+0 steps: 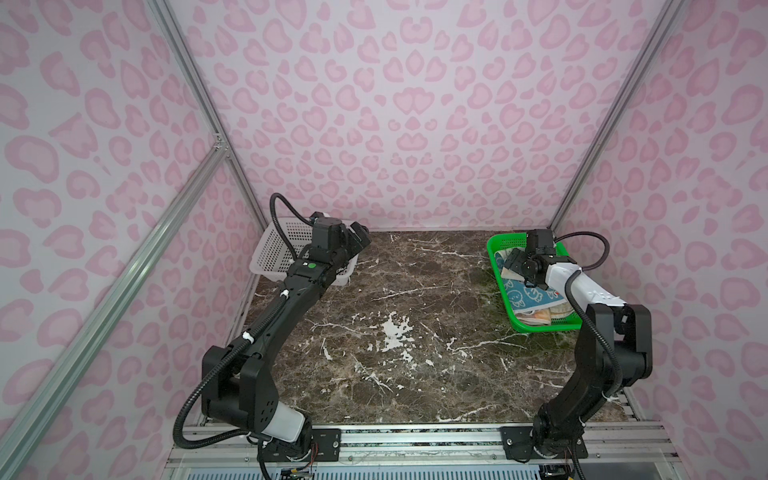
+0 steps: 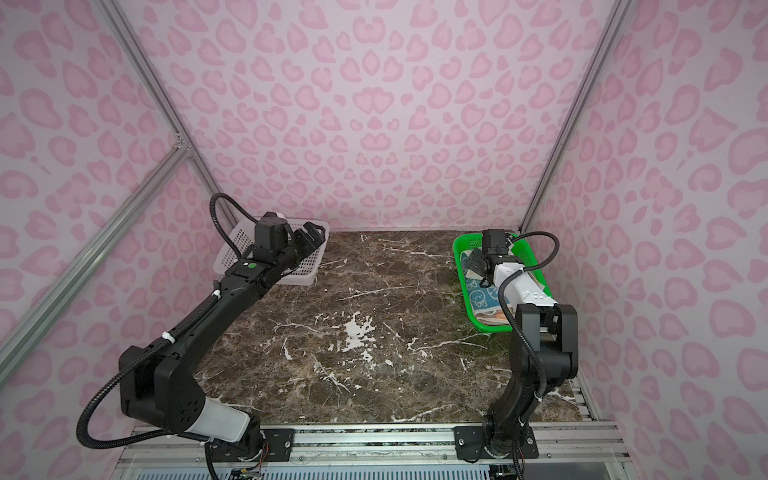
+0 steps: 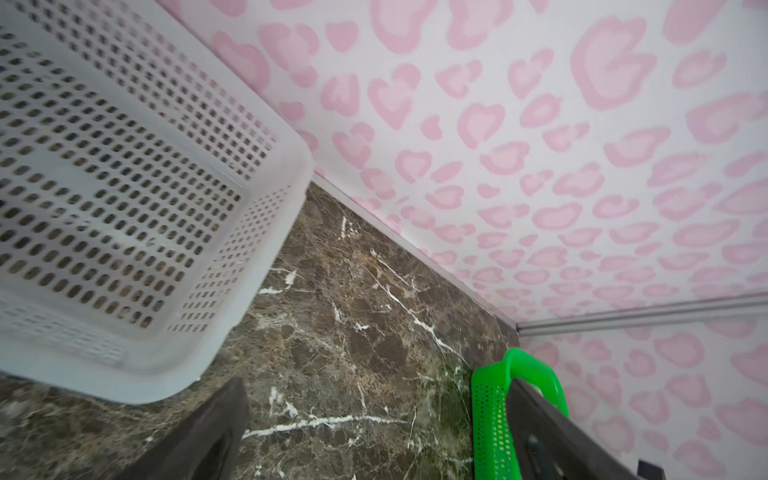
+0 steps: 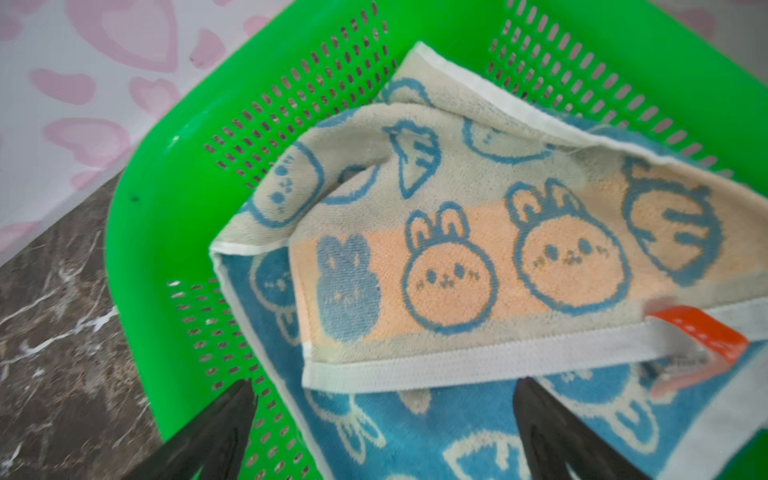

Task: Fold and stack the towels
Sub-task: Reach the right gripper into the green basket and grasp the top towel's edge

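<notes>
Currently, the towels (image 4: pixel 457 266) lie crumpled in the green basket (image 4: pixel 137 232) on the table (image 1: pixel 415 291). The right tool (image 4: pixel 384 386) hovers over them, jaws apart. The left tool (image 3: pixel 376 399), jaws apart, hangs near the white basket (image 3: pixel 286 174).

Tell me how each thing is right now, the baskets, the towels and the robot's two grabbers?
white basket: upright, nothing seen inside.
blue-and-orange towel: rumpled, unfolded, lying on top.
blue towel: unfolded, underneath it.
green basket: upright, both of those inside.
left gripper: open, empty, near the white basket.
right gripper: open, empty, over the green basket.
</notes>
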Robot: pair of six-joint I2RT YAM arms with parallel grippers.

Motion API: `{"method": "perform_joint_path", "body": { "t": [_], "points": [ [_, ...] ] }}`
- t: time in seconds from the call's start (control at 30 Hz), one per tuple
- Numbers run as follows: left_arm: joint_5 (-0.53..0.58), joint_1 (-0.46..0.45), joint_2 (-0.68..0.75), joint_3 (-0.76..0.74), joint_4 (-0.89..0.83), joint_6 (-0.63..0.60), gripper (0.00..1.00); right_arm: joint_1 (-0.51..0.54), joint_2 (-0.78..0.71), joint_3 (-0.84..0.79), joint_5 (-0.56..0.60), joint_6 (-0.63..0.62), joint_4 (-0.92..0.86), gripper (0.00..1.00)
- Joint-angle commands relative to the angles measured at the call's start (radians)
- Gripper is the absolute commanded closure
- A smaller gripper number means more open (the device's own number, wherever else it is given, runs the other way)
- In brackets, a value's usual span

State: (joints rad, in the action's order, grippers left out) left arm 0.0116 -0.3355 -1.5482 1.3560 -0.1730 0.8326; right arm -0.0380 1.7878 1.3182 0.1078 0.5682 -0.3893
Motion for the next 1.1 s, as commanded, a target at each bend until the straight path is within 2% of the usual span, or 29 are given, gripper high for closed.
{"method": "perform_joint_path", "body": {
  "t": [0.0,0.13,0.23,0.3,0.4,0.53,0.63,0.7,0.83,0.9,1.0,1.07],
  "points": [
    [-0.063,-0.045,-0.088,0.11,0.043,-0.096,0.02,-0.014,0.067,0.052,0.015,0.046,-0.004,0.02],
    [-0.147,-0.067,-0.209,0.244,0.026,-0.11,0.02,-0.013,0.131,0.089,0.056,0.118,-0.013,0.1],
    [-0.198,-0.065,-0.268,0.315,-0.025,-0.153,0.02,0.005,0.203,0.157,0.072,0.2,-0.083,0.2],
    [-0.248,-0.066,-0.29,0.331,-0.049,-0.192,0.02,0.029,0.225,0.159,0.103,0.245,-0.106,0.3],
    [-0.288,-0.062,-0.31,0.345,-0.082,-0.222,0.02,0.043,0.25,0.245,0.131,0.289,-0.164,0.42],
    [-0.402,-0.051,-0.36,0.443,-0.153,-0.203,0.02,0.036,0.291,0.398,0.142,0.3,-0.337,0.58],
    [-0.411,-0.049,-0.367,0.455,-0.211,-0.214,0.02,0.035,0.309,0.46,0.153,0.286,-0.403,0.63],
    [-0.379,-0.051,-0.33,0.375,-0.186,-0.22,0.02,0.031,0.303,0.423,0.146,0.278,-0.361,0.61],
    [-0.337,-0.057,-0.221,0.188,-0.095,-0.197,0.02,0.034,0.281,0.299,0.104,0.242,-0.234,0.5],
    [-0.29,-0.068,-0.177,0.146,-0.123,-0.2,0.02,0.041,0.26,0.237,0.083,0.215,-0.172,0.41],
    [-0.295,-0.071,-0.117,0.092,-0.162,-0.183,0.02,0.049,0.209,0.178,0.071,0.192,-0.153,0.33],
    [-0.301,-0.073,-0.077,0.044,-0.181,-0.166,0.02,0.059,0.178,0.138,0.09,0.193,-0.191,0.32]
  ]
}}
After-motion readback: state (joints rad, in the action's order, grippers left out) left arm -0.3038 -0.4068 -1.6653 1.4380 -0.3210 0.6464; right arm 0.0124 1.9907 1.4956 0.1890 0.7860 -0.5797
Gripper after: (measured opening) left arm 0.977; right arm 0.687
